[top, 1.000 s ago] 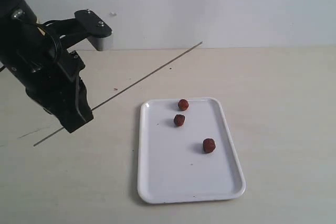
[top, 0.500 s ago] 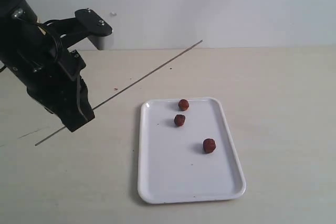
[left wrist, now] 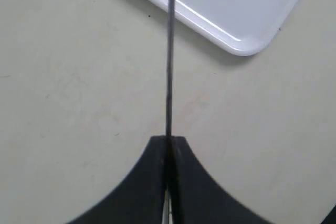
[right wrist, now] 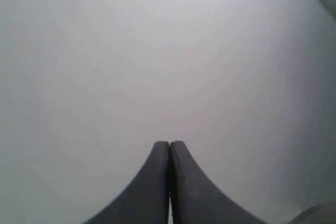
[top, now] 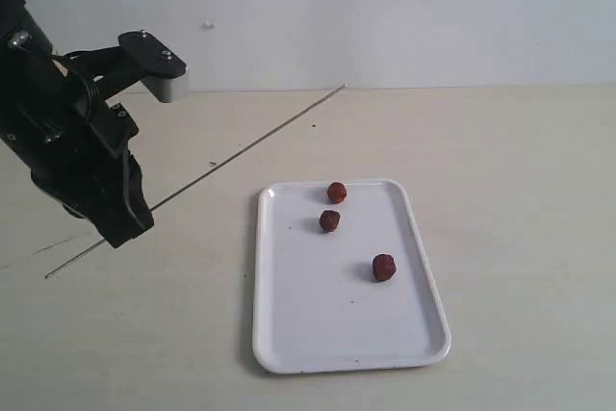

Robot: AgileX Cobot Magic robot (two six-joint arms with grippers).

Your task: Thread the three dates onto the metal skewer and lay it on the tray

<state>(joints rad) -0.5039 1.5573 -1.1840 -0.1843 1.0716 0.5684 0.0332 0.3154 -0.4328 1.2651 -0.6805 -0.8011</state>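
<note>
1. Tray (top: 351, 367): white, rectangular with rounded corners. It lies flat on the beige table (top: 520, 190) with its long side running away from the exterior camera, and is the item nearest that camera.
2. Dates: all three sit loose on the tray, none on the rod.
   - The near date (top: 384, 267) lies toward the right side, about mid-tray.
   - The middle date (top: 329, 220) lies farther back, left of centre.
   - The far date (top: 336, 192) lies just inside the far rim.
   - The middle and far dates are near each other; the near date sits apart.
3. Left gripper (top: 123, 228): off the tray's left side, over bare table. Its jaws are clamped tight on the metal skewer (top: 241, 149), gripping it close to the near end, with a short length sticking out behind.
   - In the left wrist view the skewer (left wrist: 169, 51) comes straight out from between the pressed tips of the left gripper (left wrist: 168, 139).
   - In that view it crosses the tray (left wrist: 231, 3) at its edge.
4. Skewer: bare along its whole visible length. It slants from near-left to far-right, with its far tip up by the foot of the wall (top: 404, 16).
5. Right gripper (right wrist: 169, 143): seen only in its own wrist view. The jaws are pressed together with nothing between them, and a plain pale grey surface lies beyond.
</note>
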